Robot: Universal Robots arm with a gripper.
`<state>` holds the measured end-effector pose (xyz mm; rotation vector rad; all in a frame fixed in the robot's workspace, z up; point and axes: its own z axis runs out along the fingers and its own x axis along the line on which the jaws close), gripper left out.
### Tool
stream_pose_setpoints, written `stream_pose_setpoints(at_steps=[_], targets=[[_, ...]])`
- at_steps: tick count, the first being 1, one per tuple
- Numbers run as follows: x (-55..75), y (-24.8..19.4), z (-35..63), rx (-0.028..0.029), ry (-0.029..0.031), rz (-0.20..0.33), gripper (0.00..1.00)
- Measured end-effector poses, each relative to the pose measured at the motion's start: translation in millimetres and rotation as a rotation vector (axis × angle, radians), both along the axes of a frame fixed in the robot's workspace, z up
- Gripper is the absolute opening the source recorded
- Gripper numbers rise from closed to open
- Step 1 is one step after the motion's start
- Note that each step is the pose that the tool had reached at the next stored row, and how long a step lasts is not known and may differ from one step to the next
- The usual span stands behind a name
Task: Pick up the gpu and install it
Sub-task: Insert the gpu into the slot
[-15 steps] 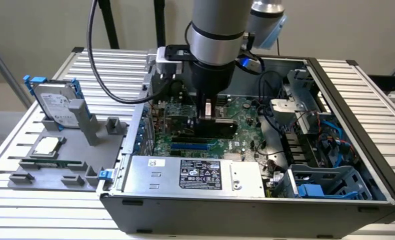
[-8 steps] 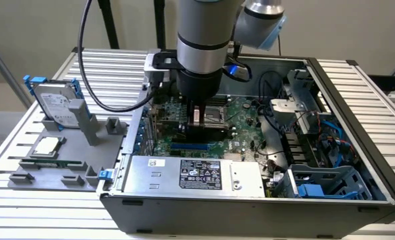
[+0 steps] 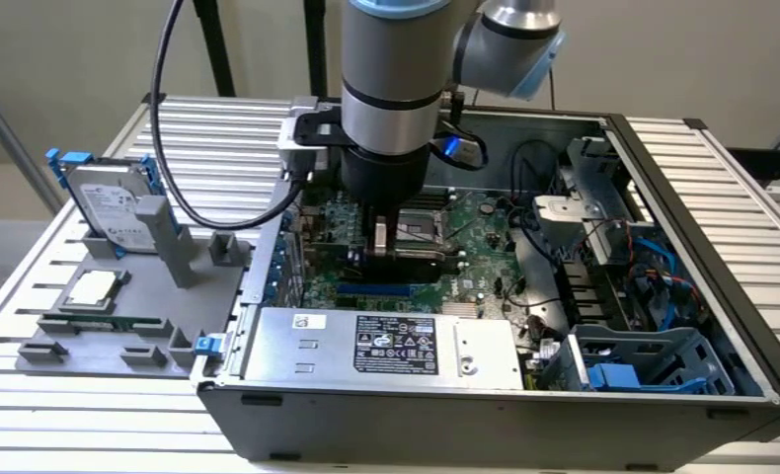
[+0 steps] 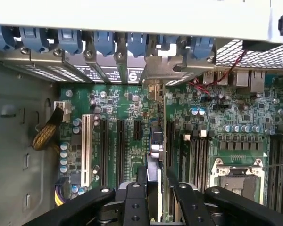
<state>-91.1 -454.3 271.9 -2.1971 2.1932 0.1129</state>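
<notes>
**A:** Exterior view first. Where is the arm?

**B:** It is down inside the open computer case. The gripper is low over the motherboard, with the gpu in it, dark and hard to tell from the fingers.

**A:** And the wrist view?

**B:** The gpu stands on edge between the fingers, and the jaws are pinched narrow on its two faces. Its far end reaches the slot brackets at the case's rear wall. I cannot tell whether it is seated in a slot.
</notes>
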Motion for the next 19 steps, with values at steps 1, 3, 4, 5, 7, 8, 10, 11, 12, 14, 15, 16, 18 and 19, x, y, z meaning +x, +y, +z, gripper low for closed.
stream_pose_setpoints(at_steps=[1,3,4,5,7,8,10,11,12,14,15,16,18,19], targets=[[0.0,0.0,0.0,0.0000,0.0000,0.000,0.00],[0.0,0.0,-0.1,0.0001,-0.0001,0.000,0.00],[0.0,-0.1,-0.2,0.0002,-0.0001,0.000,0.00],[-0.1,-0.1,-0.4,0.0002,-0.0002,0.000,0.00],[-1.3,0.0,-1.4,0.0002,-0.0003,-0.002,0.00],[-2.0,-0.1,-1.7,-0.0005,-0.0001,-0.004,0.00],[-2.5,-0.1,-2.2,-0.0014,0.0000,-0.009,0.00],[-2.5,-0.1,-2.4,-0.0018,0.0000,-0.013,0.00],[-2.7,-0.1,-2.7,-0.0018,0.0000,-0.017,0.00],[-2.7,-0.1,-2.8,-0.0022,-0.0001,-0.021,0.00],[-2.9,0.0,-3.1,-0.0025,-0.0001,-0.022,0.00],[-2.9,-0.1,-3.1,-0.0029,-0.0001,-0.022,0.00],[-3.0,-0.1,-3.1,-0.0031,-0.0001,-0.022,0.00],[-2.9,-0.1,-3.1,-0.0031,-0.0001,-0.022,0.00]])
